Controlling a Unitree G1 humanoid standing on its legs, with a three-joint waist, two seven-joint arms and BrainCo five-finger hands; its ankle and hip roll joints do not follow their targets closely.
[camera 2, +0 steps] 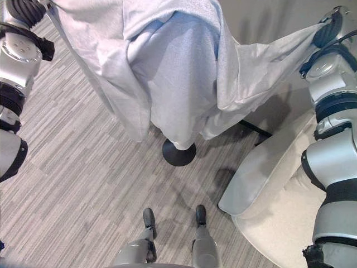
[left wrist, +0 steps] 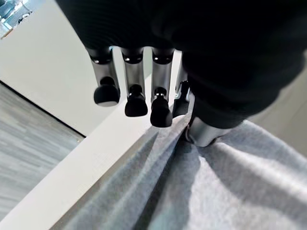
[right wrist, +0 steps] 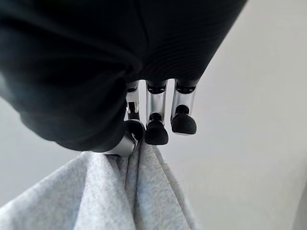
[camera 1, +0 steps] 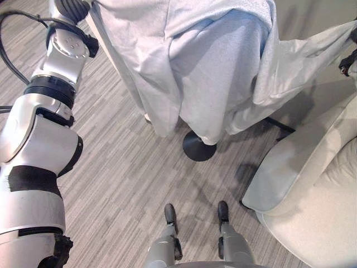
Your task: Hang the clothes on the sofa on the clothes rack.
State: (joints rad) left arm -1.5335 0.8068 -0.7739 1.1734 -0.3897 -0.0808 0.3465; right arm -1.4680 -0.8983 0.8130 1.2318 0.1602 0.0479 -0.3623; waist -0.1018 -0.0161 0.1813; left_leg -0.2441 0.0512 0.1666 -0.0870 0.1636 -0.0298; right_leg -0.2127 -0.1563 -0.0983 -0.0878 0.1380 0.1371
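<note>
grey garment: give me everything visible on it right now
The light grey, soft knit garment hangs spread wide above the striped grey floor, draped in loose folds over a stand whose round black base shows beneath its lower hem. Its layers overlap, a smoother panel at the centre. One edge stretches taut to the right robot hand, which pinches a bunched fold between thumb and fingers. The left robot hand pinches the opposite edge. The cream sofa sits below it to the right, apart from the cloth.

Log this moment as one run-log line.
stage: hanging | garment: grey, draped over rack | left hand: pinching garment | right hand: pinching garment, stretched toward sofa
</note>
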